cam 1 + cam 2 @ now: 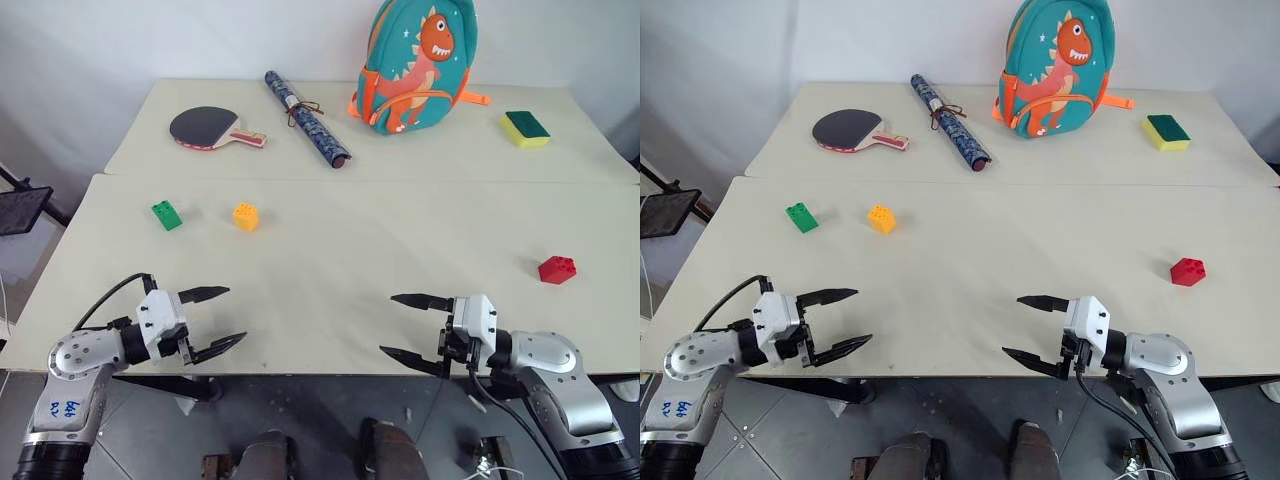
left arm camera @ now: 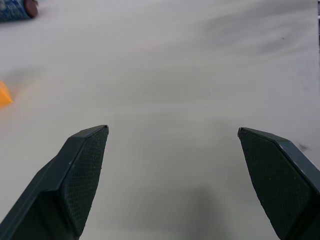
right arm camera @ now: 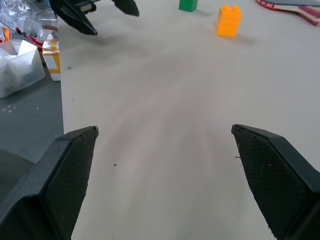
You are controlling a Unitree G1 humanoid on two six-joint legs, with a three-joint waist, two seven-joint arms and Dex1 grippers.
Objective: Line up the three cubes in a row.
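1. Three cubes are seen on the near table (image 1: 330,300), none of them lined up: the green cube (image 1: 166,215) lies at the left, the yellow-orange cube (image 1: 245,216) just to its right with a gap between them, and the red cube (image 1: 556,269) well apart at the far right.
2. At the left front edge, the left gripper (image 1: 216,319) is held just above the table top, its two black fingers spread wide apart with nothing between them; the green and yellow-orange cubes lie beyond it, untouched.
3. In the left wrist view, bare table is seen between the fingertips (image 2: 90,150), and an edge of the yellow-orange cube is caught at the side.
4. On the far table, a table-tennis paddle (image 1: 205,128) with a black face is laid at the left, and a rolled blue patterned tube (image 1: 306,118) tied with string lies at an angle beside it.
5. Further right, a teal backpack (image 1: 415,65) with an orange dinosaur is stood upright, and a yellow-and-green sponge (image 1: 525,128) is placed near the right end.
6. At the right front edge, the right gripper (image 1: 403,326) is held over the table, its fingers likewise wide apart and empty; the red cube lies beyond it and to its right, untouched.
7. In the right wrist view, the green and yellow-orange cubes are seen past the parted fingertips (image 3: 75,165), with the left gripper off to one side.
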